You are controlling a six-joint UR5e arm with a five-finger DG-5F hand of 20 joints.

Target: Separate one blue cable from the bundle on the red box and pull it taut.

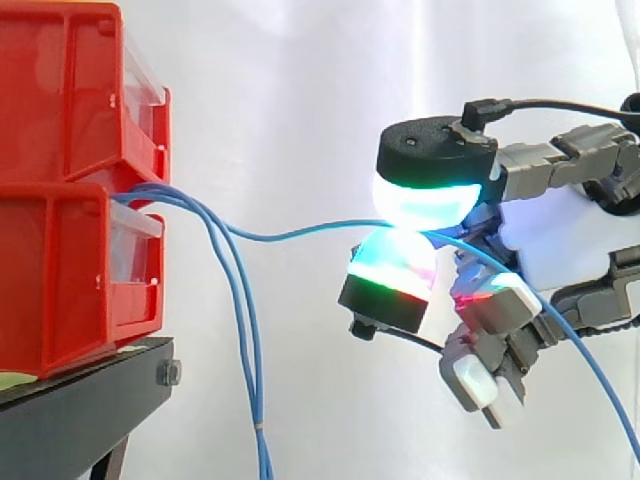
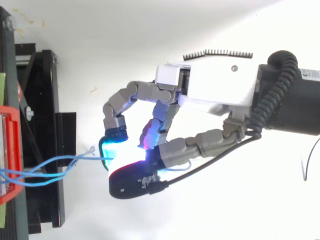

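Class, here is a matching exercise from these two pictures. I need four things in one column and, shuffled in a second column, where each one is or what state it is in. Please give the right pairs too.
Things
1. hand
2. single blue cable
3. other blue cables
4. black stand

Places or states
a. hang down beside the red bins
b. sits under the bins
c. shut on a cable, to the right of the bins in the side view
d. runs from the bins to between two glowing pads

Pairs: 1-c, 2-d, 3-a, 4-b

Blue cables (image 1: 258, 420) (perhaps three) run off below.
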